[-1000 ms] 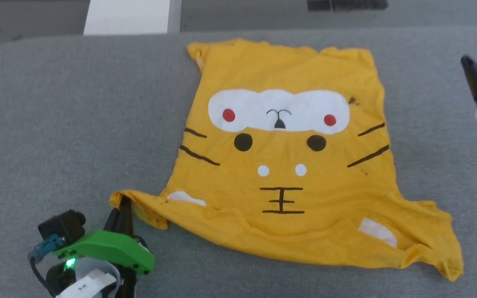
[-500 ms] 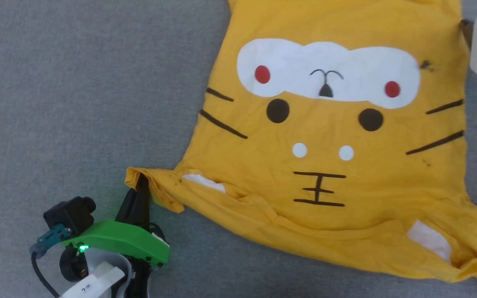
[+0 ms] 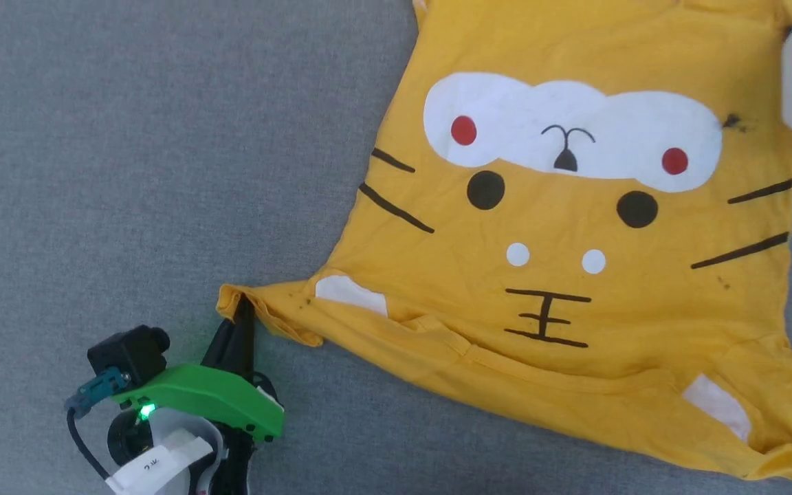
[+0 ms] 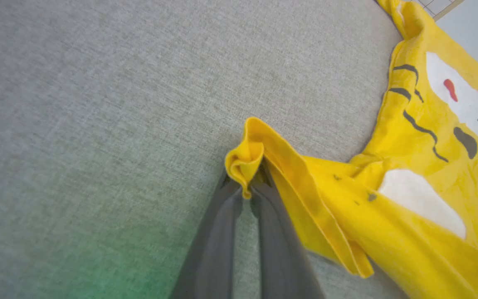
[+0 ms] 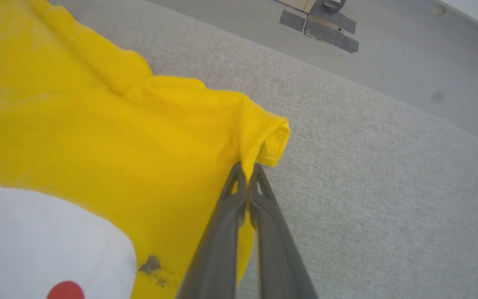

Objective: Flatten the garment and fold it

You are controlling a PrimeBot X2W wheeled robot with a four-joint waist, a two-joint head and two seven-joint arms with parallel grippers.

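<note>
We are pinching the garment (image 3: 575, 227), spread across the head view's right half: our left gripper (image 4: 245, 189) clamping the lower-left sleeve tip, our right gripper (image 5: 247, 170) clamping the upper-right hem corner. Its long axis is running bottom to top, collar lowermost. Open grey surface (image 3: 128, 172) is lying leftward.

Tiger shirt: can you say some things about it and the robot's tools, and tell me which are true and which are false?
1. The left tool is pinching a yellow corner of the tiger shirt. True.
2. The right tool is wide open above the shirt. False: it is shut on a rolled yellow edge of the shirt.
3. The tiger face points upward. True.
4. The shirt is folded in half. False: it lies spread out, not yet folded.
5. The shirt lies on a grey surface. True.
</note>
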